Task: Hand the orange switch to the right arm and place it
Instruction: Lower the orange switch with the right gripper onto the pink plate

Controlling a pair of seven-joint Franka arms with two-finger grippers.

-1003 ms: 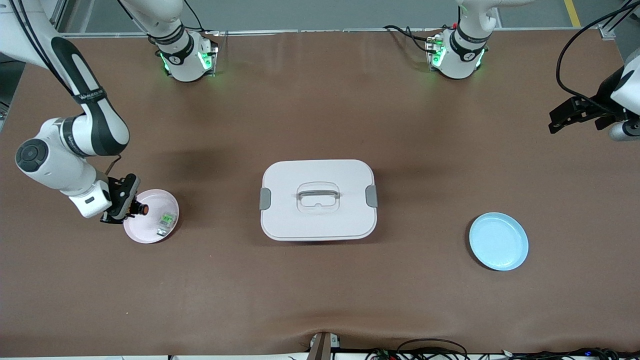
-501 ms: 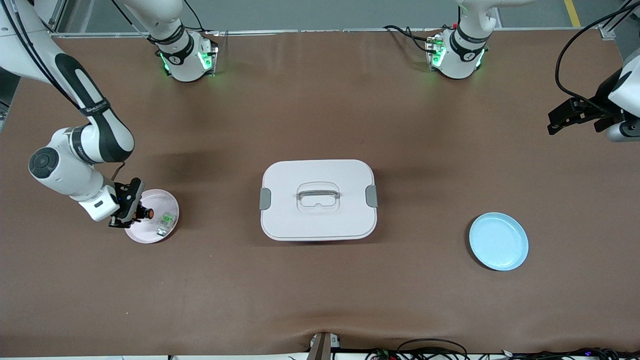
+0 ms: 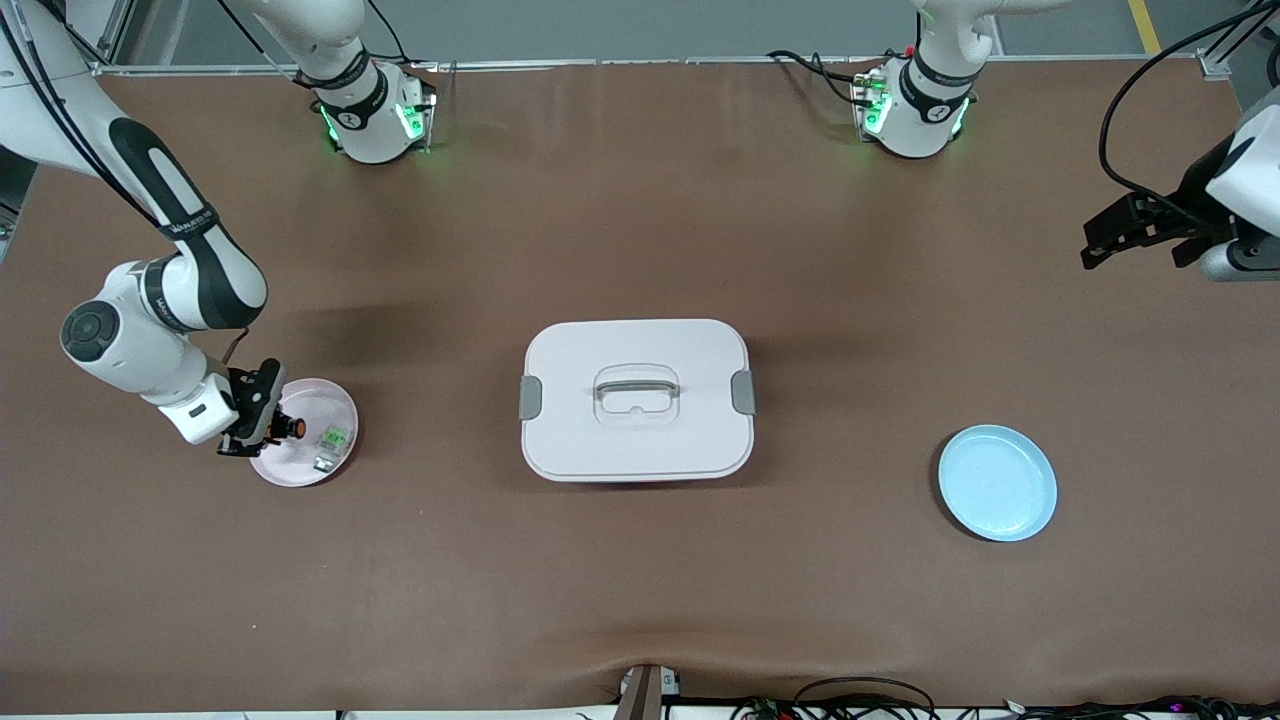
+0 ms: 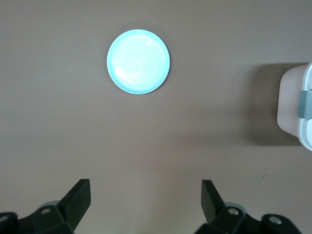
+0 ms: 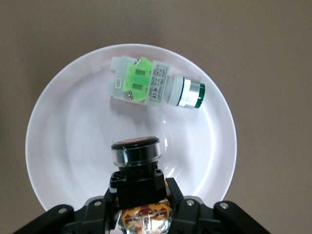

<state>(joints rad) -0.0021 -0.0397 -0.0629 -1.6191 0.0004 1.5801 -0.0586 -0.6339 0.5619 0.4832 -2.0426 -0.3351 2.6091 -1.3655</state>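
My right gripper point(image 3: 268, 420) is shut on the orange switch point(image 3: 290, 427), a small black cylinder with an orange face, and holds it low over the pink plate point(image 3: 335, 402) at the right arm's end of the table. In the right wrist view the orange switch point(image 5: 136, 165) sits clamped between the black fingers point(image 5: 181, 197), its button end over the white-looking plate point(image 5: 63, 141). My left gripper point(image 3: 1105, 240) hangs open over bare table at the left arm's end; in its wrist view the left gripper point(image 4: 146, 200) holds nothing.
A green-and-white switch part point(image 3: 333, 440) lies on the pink plate beside the held switch. A white lidded box point(image 3: 637, 400) with a handle stands mid-table. A light blue plate point(image 3: 997, 482) lies toward the left arm's end, nearer the front camera.
My right gripper has moved a little with the orange switch over the pink plate, then settled. The left gripper has drifted slightly toward the table's middle.
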